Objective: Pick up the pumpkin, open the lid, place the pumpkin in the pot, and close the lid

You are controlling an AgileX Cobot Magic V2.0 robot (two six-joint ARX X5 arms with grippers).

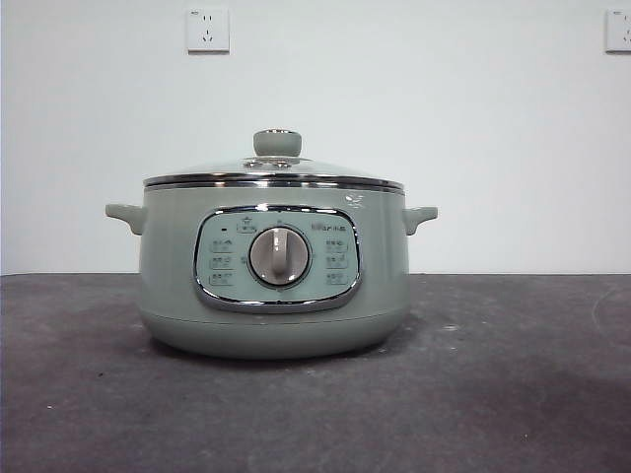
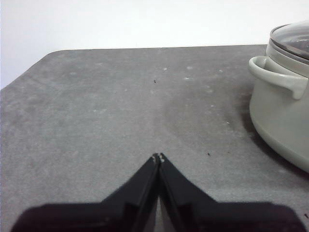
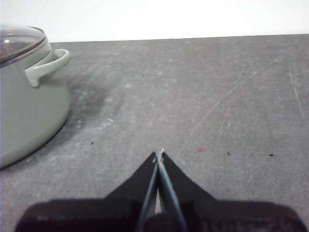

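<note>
Pumpkin is nowhere in any of your three views, so settle that first; it may sit behind the pot (image 1: 273, 281) or beyond the frames, but you cannot tell from here; the pot stands mid-table on the dark tabletop (image 1: 513, 374), dial side toward the front camera, with the lid (image 1: 273, 169) seated flat on the chrome rim and its green knob upright in the centre

Your left gripper (image 2: 158, 157) has its jaws pressed together with nothing between them, low over bare table, with the pot's side handle (image 2: 275, 75) off to one side and well apart; your right gripper (image 3: 159, 153) is likewise closed and empty, on the opposite flank of the pot

To do this step well, I judge you should spread one gripper's jaws before moving in, find the pumpkin, and close across its ribbed body rather than the curved stem; keep the other gripper free for the knob, and approach that from straight above so the lid lifts without tilting
</note>
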